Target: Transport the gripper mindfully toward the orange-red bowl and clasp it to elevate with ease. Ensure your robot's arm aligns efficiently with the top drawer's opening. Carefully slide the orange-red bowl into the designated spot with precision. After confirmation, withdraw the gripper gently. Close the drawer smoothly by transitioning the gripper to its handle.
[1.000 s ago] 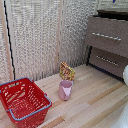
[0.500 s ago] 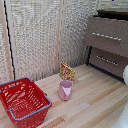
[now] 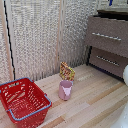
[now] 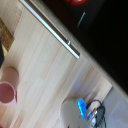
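In the exterior view only a sliver of the robot's arm [image 3: 125, 75] showed, at the edge of the picture beside the cabinet, so the step in hand had to be read mostly from the wrist view. There the handle [image 4: 50, 28] ran as a silver bar across the grey-brown front of the top drawer [image 4: 45, 65], and beyond it lay a dark opening in which a small part of the orange-red bowl [image 4: 76, 1] could be seen. The bowl appeared to sit already inside the drawer, which stood open. The gripper [image 4: 85, 111] showed a blue-tipped finger and some cabling, blurred; whether its fingers stood apart or together could not be told, though nothing appeared to be held. By that reading, the empty gripper was moving in over the open drawer. The next move called for lowering the fingers over the open drawer, toward the bowl inside. Toward the tabletop's middle stood the pink cup [image 3: 65, 90], and the red wire basket [image 3: 22, 100] sat at its near corner, both well apart from the drawer.
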